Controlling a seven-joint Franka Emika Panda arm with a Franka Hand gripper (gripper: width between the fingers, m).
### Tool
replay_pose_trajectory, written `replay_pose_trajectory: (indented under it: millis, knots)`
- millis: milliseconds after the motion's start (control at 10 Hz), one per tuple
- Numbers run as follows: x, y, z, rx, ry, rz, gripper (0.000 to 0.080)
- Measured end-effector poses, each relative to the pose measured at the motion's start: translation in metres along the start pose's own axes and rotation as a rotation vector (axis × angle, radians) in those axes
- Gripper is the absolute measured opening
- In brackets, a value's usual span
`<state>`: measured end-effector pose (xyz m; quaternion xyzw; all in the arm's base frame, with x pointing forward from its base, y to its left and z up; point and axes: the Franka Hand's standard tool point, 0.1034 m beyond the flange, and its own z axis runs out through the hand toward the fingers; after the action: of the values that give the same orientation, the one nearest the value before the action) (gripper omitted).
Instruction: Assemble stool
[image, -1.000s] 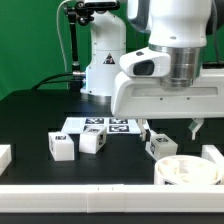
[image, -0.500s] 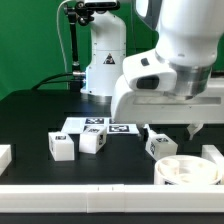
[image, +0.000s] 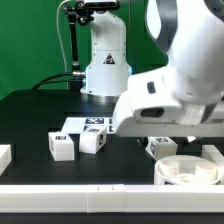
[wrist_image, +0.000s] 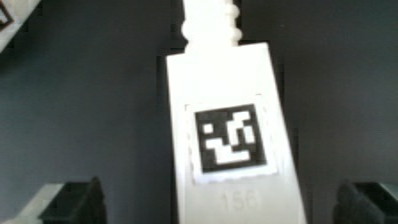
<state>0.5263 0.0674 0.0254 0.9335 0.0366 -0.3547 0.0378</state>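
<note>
In the wrist view the gripper (wrist_image: 217, 203) is spread wide. A long white plastic leg with a black-and-white square tag (wrist_image: 224, 110) lies between its two dark fingers (wrist_image: 71, 200), and a gap shows on each side. The exterior view shows the tips of these fingers just below the big white arm (image: 165, 95). Only this view shows the round white ring-like seat (image: 186, 170) near the gripper and two small white blocky legs (image: 62, 147) well apart from it.
</note>
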Motion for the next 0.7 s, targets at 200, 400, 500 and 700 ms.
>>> replay_pose_trajectory:
  millis: [200, 400, 500, 700]
  knots:
    - [0.003, -0.003, 0.006, -0.004, -0.087, -0.005, 0.0649]
    - [-0.001, -0.005, 0.020, -0.013, -0.207, -0.012, 0.0649]
    - [0.001, -0.008, 0.019, -0.014, -0.198, -0.033, 0.0649]
    - [0.003, -0.011, 0.019, -0.014, -0.187, -0.036, 0.0649]
